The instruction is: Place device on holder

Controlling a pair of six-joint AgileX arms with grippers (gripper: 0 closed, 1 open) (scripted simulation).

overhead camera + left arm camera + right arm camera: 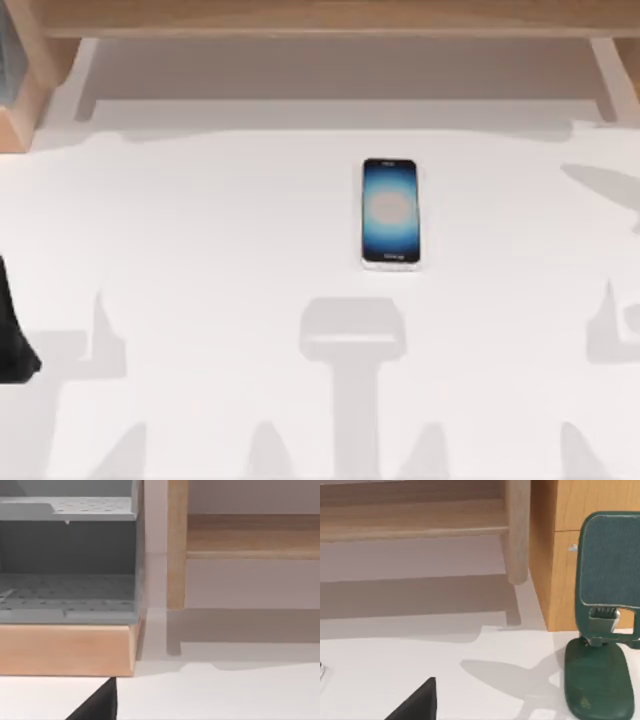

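On table [200,230]: one device [389,213]

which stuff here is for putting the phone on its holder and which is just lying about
For the job:
- smartphone, flat on the white table
- green holder, standing upright

Just there:
- wooden shelf frame
- grey pegboard unit
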